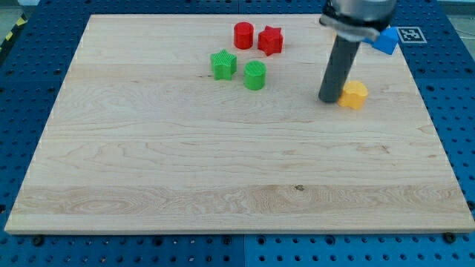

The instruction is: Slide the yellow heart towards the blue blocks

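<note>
The yellow heart lies on the wooden board at the view's right, near the top. My tip rests on the board right against the heart's left side. One blue block shows at the board's top right edge, partly hidden behind the arm's body. It lies above and slightly right of the heart. Part of another blue block can be seen just left of it.
A red cylinder and a red star sit near the top centre. A green star and a green cylinder lie just below them. A marker tag sits off the board's top right corner.
</note>
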You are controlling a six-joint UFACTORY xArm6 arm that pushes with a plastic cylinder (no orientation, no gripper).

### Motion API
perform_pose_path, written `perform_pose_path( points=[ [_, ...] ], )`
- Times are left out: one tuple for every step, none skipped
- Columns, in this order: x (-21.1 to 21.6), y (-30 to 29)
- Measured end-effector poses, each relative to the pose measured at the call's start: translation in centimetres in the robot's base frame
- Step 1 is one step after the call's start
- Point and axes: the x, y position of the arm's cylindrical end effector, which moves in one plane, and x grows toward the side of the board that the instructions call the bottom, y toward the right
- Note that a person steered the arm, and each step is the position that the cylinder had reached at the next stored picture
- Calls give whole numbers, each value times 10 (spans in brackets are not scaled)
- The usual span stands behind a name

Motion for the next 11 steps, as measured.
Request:
perform_pose_path(
  points=[
    [-27, 1],
    [9, -16],
    [31, -14],
    [31, 23],
    [26, 31],
    [44, 32],
    [34, 45],
    [-17, 47],
    [-36, 47],
    [12, 45],
    [35, 57]
  ],
)
